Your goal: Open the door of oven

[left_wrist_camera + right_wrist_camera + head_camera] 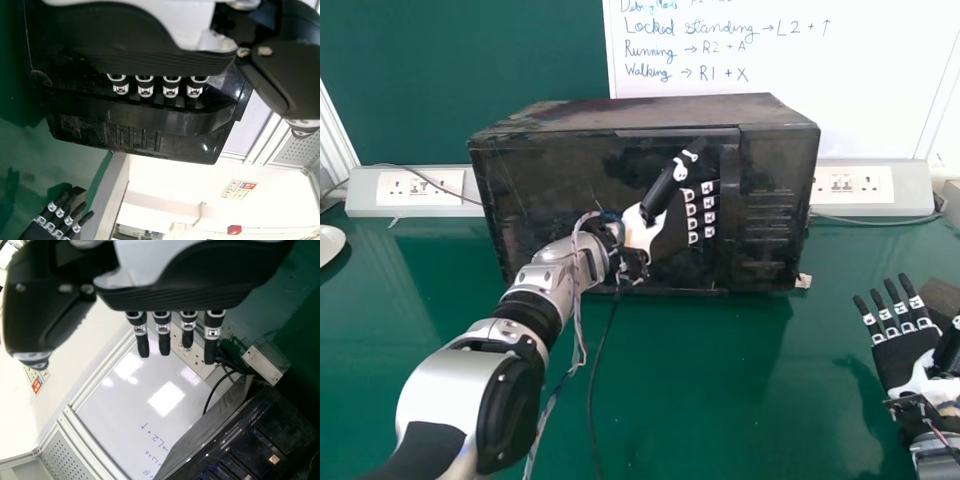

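While the closed oven [620, 114] sits before me in the head view, my left hand [670, 230] is at its door handle [729, 235].
My right hand [910, 362] is to the right. In the left wrist view, my left fingers [145, 90] point straight, thumb apart; the right wrist view shows my right hand [190, 296] open too.
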